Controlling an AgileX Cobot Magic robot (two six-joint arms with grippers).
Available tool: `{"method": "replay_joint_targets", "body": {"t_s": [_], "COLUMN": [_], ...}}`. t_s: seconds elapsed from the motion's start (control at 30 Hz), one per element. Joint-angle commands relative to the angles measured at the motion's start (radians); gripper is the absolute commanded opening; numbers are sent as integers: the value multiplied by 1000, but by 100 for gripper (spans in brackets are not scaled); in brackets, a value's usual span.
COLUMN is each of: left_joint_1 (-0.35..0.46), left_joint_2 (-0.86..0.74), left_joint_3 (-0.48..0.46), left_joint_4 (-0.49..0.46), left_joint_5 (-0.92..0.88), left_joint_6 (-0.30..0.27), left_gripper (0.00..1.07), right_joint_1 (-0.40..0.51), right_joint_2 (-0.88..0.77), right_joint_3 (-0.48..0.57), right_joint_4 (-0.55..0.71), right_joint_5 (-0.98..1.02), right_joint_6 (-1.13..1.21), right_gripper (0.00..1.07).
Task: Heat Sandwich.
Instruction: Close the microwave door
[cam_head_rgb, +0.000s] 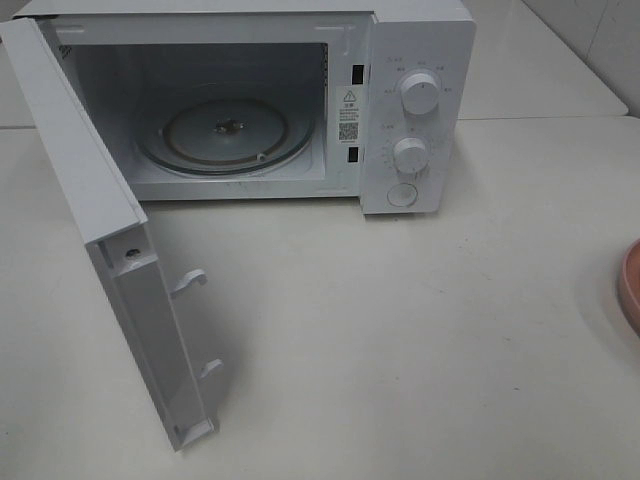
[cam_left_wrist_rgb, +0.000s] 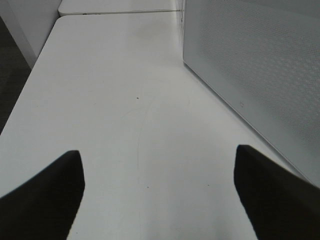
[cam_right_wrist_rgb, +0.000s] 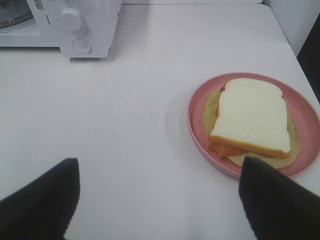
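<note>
The sandwich (cam_right_wrist_rgb: 252, 120) lies flat on a round pink plate (cam_right_wrist_rgb: 197, 130) on the white counter (cam_head_rgb: 400, 330). Its long side runs away from the right hand (cam_right_wrist_rgb: 159, 200), and the rounded top of the bread points to the far side, a bit toward the microwave. It does not fill the plate; pink rim shows all round it. The top slice is white with a thin golden-brown crust at the edge. Orange filling peeks out at the near corner, and a pale yellow-green layer spreads out under the bread onto the plate.

The right hand hangs high over the counter, just short of the plate. Its two dark fingers (cam_right_wrist_rgb: 37, 200) are wide apart with nothing between them. One finger tip sits in front of the near rim of the plate; it does not touch.

The left hand (cam_left_wrist_rgb: 159, 195) hangs over bare counter too, fingers spread and holding nothing. The dotted side of the microwave door (cam_left_wrist_rgb: 255, 75) stands just beside it.

From up high, only a pink edge of the plate shows at the right side of the counter. Farther back stands the white microwave (cam_head_rgb: 415, 110). Its door swings wide open to the left. Inside sits a round glass tray (cam_head_rgb: 225, 135). Two white knobs (cam_head_rgb: 418, 93) and a round button sit on its right panel.
</note>
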Motion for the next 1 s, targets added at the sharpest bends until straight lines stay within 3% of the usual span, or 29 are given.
{"method": "replay_joint_targets", "body": {"t_s": [0.03, 0.13, 1.0], "left_joint_1": [1, 1, 1], "left_joint_2": [-16, -16, -16], "left_joint_3": [3, 3, 3], "left_joint_4": [0, 0, 0], "left_joint_5": [-12, -12, -12], "left_joint_6": [-3, -3, -3], "left_gripper": [76, 76, 76], "right_joint_1": [3, 3, 3], "right_joint_2": [-26, -26, -26], "right_joint_3": [-1, -1, -1], "right_joint_4": [-9, -8, -8], "right_joint_5": [-4, -4, -4], "right_joint_6": [8, 8, 8], "right_gripper": [81, 75, 75]}}
